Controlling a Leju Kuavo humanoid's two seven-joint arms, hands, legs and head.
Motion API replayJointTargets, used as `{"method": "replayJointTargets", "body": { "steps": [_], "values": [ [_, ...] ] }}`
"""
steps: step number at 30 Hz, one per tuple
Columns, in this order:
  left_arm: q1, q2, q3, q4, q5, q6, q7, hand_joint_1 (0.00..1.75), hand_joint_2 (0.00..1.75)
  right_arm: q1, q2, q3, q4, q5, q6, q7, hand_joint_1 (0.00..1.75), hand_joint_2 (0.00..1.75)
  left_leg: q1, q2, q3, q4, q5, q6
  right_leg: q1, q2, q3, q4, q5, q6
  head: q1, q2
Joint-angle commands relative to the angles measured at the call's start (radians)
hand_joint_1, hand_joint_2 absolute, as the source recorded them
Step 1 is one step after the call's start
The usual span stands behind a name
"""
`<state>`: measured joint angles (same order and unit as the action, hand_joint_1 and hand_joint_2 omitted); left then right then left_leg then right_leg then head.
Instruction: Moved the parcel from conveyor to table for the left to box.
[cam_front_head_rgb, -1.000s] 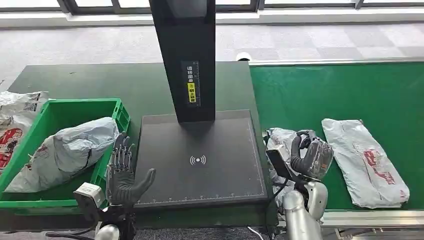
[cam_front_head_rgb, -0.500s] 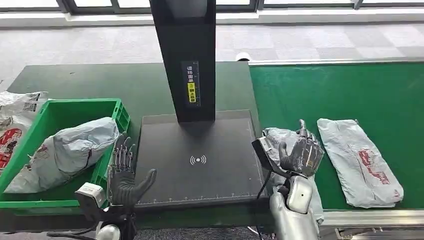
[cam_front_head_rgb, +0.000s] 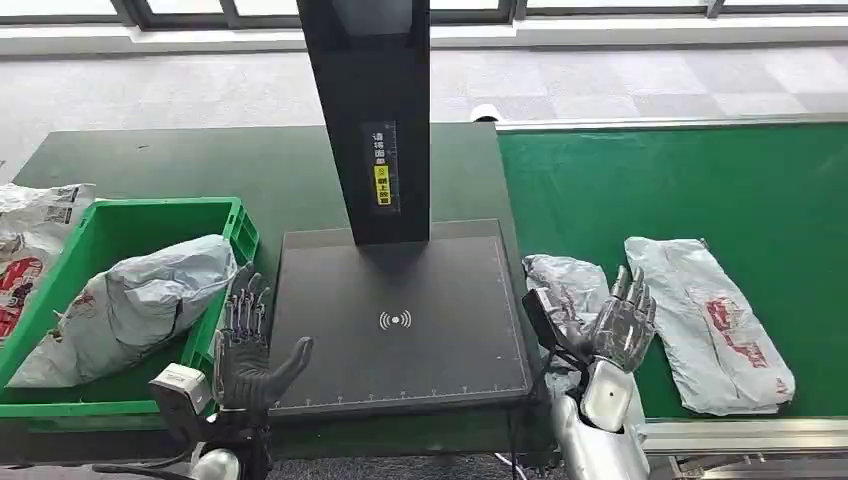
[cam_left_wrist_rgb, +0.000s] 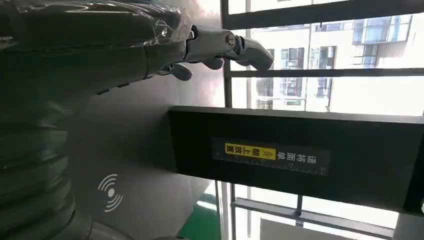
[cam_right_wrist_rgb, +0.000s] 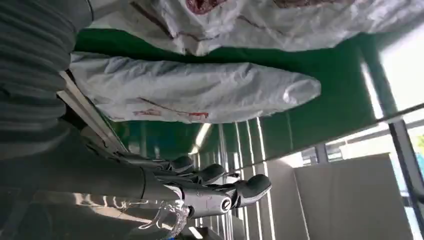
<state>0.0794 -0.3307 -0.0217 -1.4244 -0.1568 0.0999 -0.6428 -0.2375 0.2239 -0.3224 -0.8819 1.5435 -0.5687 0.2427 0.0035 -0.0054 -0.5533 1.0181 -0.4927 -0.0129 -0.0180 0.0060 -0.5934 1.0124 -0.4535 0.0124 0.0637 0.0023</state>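
Note:
A crumpled grey parcel (cam_front_head_rgb: 563, 283) lies on the green conveyor (cam_front_head_rgb: 690, 180) at its left edge, next to the black scanner platform (cam_front_head_rgb: 400, 345). My right hand (cam_front_head_rgb: 622, 327) stands over the belt just right of this parcel, open, fingers straight and pointing away from me, holding nothing. A second, flatter grey parcel (cam_front_head_rgb: 712, 322) with red print lies to the right of the hand. In the right wrist view the extended fingers (cam_right_wrist_rgb: 210, 192) sit beside a grey parcel (cam_right_wrist_rgb: 200, 97) on the belt. My left hand (cam_front_head_rgb: 245, 345) is open with fingers spread, between the green bin (cam_front_head_rgb: 238, 225) and the platform.
The bin holds a bulky grey parcel (cam_front_head_rgb: 150, 295). More parcels (cam_front_head_rgb: 30, 235) lie on the table left of the bin. The scanner's black column (cam_front_head_rgb: 365, 120) rises from the back of the platform. The conveyor's metal front rail (cam_front_head_rgb: 740, 432) runs below the parcels.
My right hand, curled over the near parcel a second ago, has uncurled and now stands with straight fingers. Both conveyor parcels have shifted slightly left. The left hand has not moved.

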Motion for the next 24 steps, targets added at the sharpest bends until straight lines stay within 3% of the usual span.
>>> {"method": "replayJointTargets", "body": {
  "steps": [1,3,4,6,14,16,18,19,24],
  "values": [
    [-0.021,-0.018,0.05,0.01,0.001,-0.004,0.017,0.0,1.75,-0.048,-0.073,-0.075,0.178,0.014,0.069,0.081,0.0,1.75,0.0,-0.001,0.001,-0.001,0.0,0.0,0.001,-0.002,0.002,-0.001,0.0,-0.001,0.0,0.0],
    [-0.018,-0.016,0.047,0.009,0.0,-0.004,0.017,0.0,1.75,-0.049,-0.067,-0.085,0.184,0.0,0.1,0.033,0.0,1.75,0.001,-0.001,0.002,-0.003,0.001,0.0,0.001,-0.002,0.003,-0.003,0.001,-0.001,0.0,0.0],
    [-0.02,-0.011,0.039,0.019,0.001,-0.002,0.018,0.0,1.75,-0.056,-0.074,-0.083,0.237,0.002,0.196,0.009,0.0,1.75,0.001,-0.001,0.002,-0.004,0.001,0.0,0.001,-0.002,0.003,-0.004,0.001,-0.002,0.0,0.0],
    [-0.026,-0.007,0.03,0.031,0.001,-0.003,0.018,0.0,1.75,-0.067,-0.088,-0.077,0.314,0.027,0.24,0.034,0.0,1.75,0.001,0.0,0.002,-0.002,0.0,0.0,0.001,-0.001,0.002,-0.002,0.0,-0.001,0.0,0.0],
    [-0.022,-0.003,0.025,0.029,0.005,-0.001,0.018,0.0,1.75,-0.068,-0.103,-0.077,0.368,0.015,0.225,0.029,0.0,1.75,0.001,0.0,0.004,-0.002,0.001,0.0,0.001,-0.001,0.004,-0.003,0.001,-0.001,0.0,0.0],
    [-0.022,0.003,0.021,0.035,0.009,-0.002,0.018,0.0,1.75,-0.064,-0.102,-0.087,0.384,-0.041,0.289,-0.089,0.0,1.75,0.001,-0.001,0.005,-0.001,0.0,0.001,0.001,-0.001,0.005,-0.002,0.001,-0.001,0.0,0.0],
    [-0.031,0.007,0.016,0.055,0.011,-0.003,0.017,0.0,1.75,-0.059,-0.106,-0.09,0.409,-0.074,0.334,-0.143,0.0,1.75,0.001,-0.001,0.005,-0.003,0.002,0.001,0.002,-0.002,0.006,-0.004,0.002,-0.001,0.0,0.0],
    [-0.034,0.008,0.015,0.061,0.013,-0.003,0.015,0.0,1.75,-0.056,-0.104,-0.1,0.412,-0.095,0.323,-0.153,1.75,1.75,0.001,-0.001,0.005,-0.005,0.003,0.001,0.002,-0.003,0.006,-0.006,0.003,-0.001,0.0,0.0],
    [-0.033,0.007,0.014,0.059,0.014,-0.003,0.014,0.0,1.75,-0.059,-0.104,-0.103,0.416,-0.102,0.322,-0.152,1.75,1.75,0.001,0.006,0.007,-0.001,-0.005,0.001,0.001,0.005,0.013,-0.003,-0.001,-0.001,0.0,0.0]
  ]
}}
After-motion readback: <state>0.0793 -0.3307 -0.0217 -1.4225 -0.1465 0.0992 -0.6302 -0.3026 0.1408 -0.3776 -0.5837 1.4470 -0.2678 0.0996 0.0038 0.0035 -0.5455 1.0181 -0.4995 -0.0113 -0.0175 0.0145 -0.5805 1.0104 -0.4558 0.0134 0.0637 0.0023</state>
